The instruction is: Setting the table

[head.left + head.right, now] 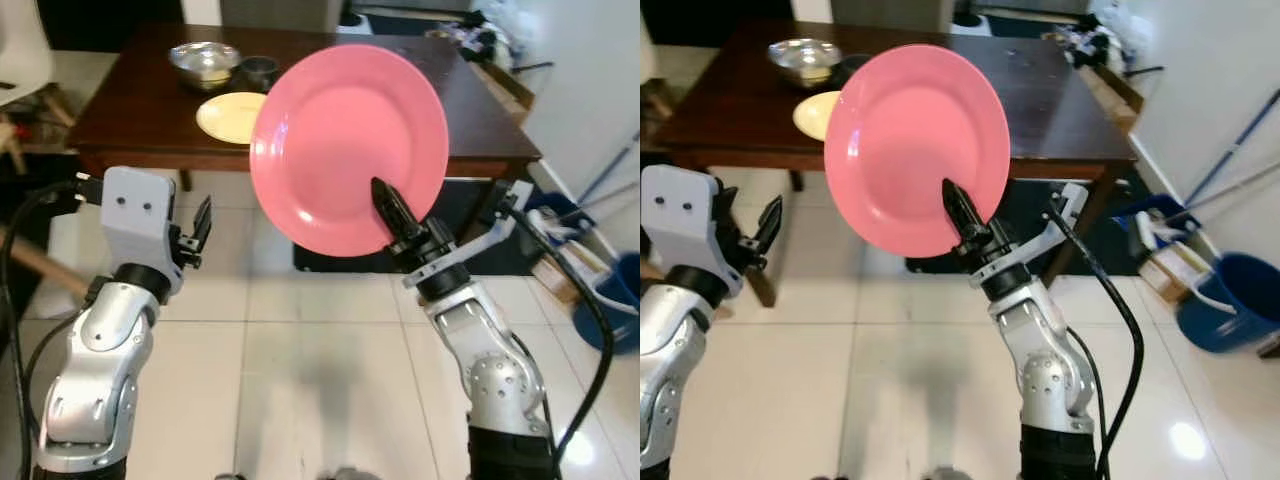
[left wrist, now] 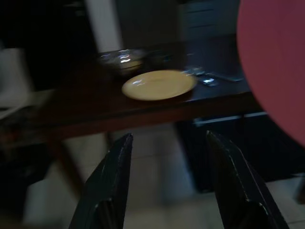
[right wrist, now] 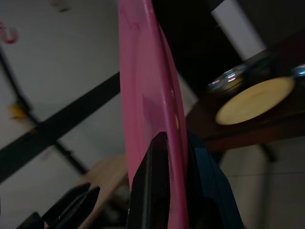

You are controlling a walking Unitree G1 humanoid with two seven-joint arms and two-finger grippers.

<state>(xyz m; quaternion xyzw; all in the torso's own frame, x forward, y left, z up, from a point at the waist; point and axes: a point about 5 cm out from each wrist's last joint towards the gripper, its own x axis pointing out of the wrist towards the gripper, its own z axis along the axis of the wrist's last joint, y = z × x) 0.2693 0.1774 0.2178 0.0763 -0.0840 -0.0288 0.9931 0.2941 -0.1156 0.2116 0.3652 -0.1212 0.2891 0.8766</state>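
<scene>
My right gripper (image 1: 385, 195) is shut on the lower rim of a pink plate (image 1: 345, 140), holding it upright and facing me, in front of the dark wooden table (image 1: 130, 115). The right wrist view shows the pink plate (image 3: 147, 95) edge-on, pinched between the fingers (image 3: 155, 181). On the table lie a yellow plate (image 1: 228, 116), a metal bowl (image 1: 205, 63) and a dark cup (image 1: 258, 70). My left gripper (image 1: 203, 222) is raised at the left, open and empty; its fingers (image 2: 112, 176) frame the yellow plate (image 2: 159, 84) in the left wrist view.
A white chair (image 1: 20, 50) stands at the table's left. A blue bucket (image 1: 1230, 300) and mop handles (image 1: 1230, 160) stand by the right wall. Clutter (image 1: 480, 35) sits beyond the table's far right corner. White tiled floor (image 1: 300, 380) stretches between me and the table.
</scene>
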